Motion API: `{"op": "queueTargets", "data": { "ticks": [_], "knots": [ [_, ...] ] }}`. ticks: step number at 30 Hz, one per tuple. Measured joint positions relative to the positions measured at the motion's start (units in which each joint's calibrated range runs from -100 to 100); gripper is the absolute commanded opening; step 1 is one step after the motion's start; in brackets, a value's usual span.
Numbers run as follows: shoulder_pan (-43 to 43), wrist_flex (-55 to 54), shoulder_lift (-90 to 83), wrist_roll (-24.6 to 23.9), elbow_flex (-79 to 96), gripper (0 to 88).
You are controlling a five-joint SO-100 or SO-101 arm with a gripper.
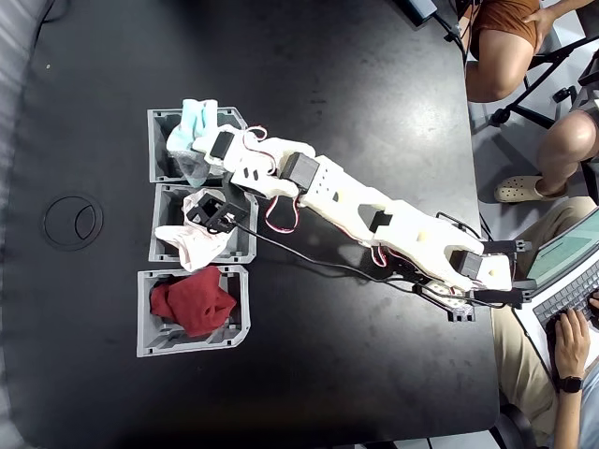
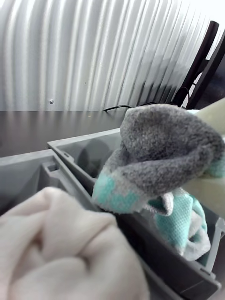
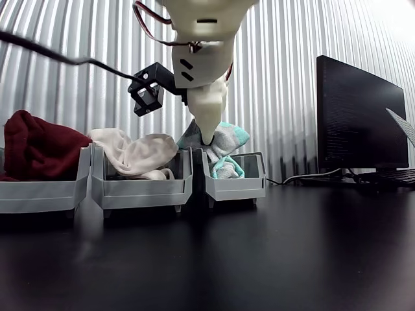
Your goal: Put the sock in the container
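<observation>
Gripper [image 3: 207,136]: poised low over the right-hand bin in the other view, white fingers pressed into bunched fabric; jaw gap buried in cloth, so opening impossible to judge, grip on the sock likely but unconfirmed.
Sock [image 2: 164,159]: mint, white and grey, heaped at the container's top, part draped over the near wall, part down inside in the wrist view.
Container [image 1: 161,150]: top grey bin of three in the fixed view, one corner masked by the arm.
Middle bin [image 1: 245,251]: cream-white cloth [image 1: 197,245] spilling over its edge; blurred and cropped in the wrist view's foreground.
Bottom bin [image 1: 145,323]: dark red cloth [image 1: 194,301] bundled inside.
Black table [image 1: 356,355]: left and right edges visible in the fixed view.
Person [image 1: 571,351]: hand on a keyboard at the right edge, mostly out of frame.
</observation>
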Motion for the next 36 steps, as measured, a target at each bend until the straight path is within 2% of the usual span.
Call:
{"op": "queueTargets", "data": {
  "ticks": [21,23,27,29,31,36],
  "knots": [
    [1.9,-1.2,7.7,0.0,-3.4,2.1],
    [1.9,-1.2,7.8,0.0,-4.0,7.3],
    [1.9,-0.9,7.8,0.0,-4.1,26.8],
    [1.9,0.6,7.8,0.0,-4.1,33.7],
    [2.0,2.6,6.9,0.0,-4.1,36.6],
    [2.8,10.6,1.5,0.0,-4.1,36.7]
  ]
}}
